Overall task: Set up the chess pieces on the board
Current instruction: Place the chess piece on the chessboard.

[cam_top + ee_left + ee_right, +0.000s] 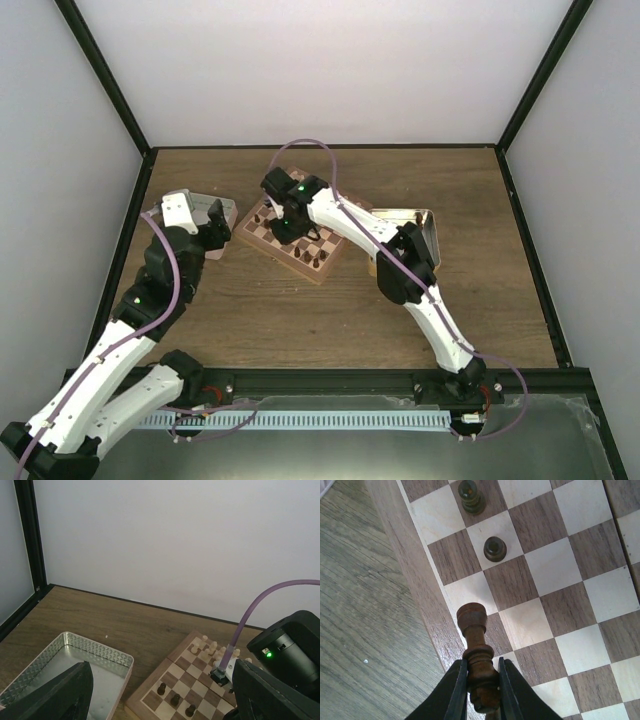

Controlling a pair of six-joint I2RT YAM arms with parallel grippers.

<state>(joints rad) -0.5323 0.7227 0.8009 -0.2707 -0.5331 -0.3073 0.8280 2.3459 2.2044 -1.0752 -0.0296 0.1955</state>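
Partway through, by the look of it, and well short of a full dark side. On the board (258, 232), toward its 5 o'clock edge in the top view, only a few of the chess pieces (312, 258) standing. Toward 11 o'clock, a group of pale pieces (210, 647) set along the far edge, clearest from the left wrist. From the right wrist, just two dark men in place: a squat one (494, 549) on a light square at 12 o'clock of the carried piece, and a taller one (470, 495) beyond it, at the top of the view.

Right hand (480, 690) narrow, clamped on the upper part of the held piece (474, 630). Poised over the squares next to the board's raised border, with bare tabletop (360, 605) at 9 o'clock. Cannot tell whether the base touches the wood. Judged as a placement in progress, not yet released.

Left hand (162, 690) spread wide, gripping nothing, hovering near the left tin (95, 647), at 9 o'clock of the board. No dark pieces to be seen in the part of that tin in view. Right tin (425, 215) at 3 o'clock of the board, mostly hidden by the arm, so no telling what remains inside.

Left to do, as a judgement: set this piece down, then fetch and place most of the dark set, both the back row and the pawns.
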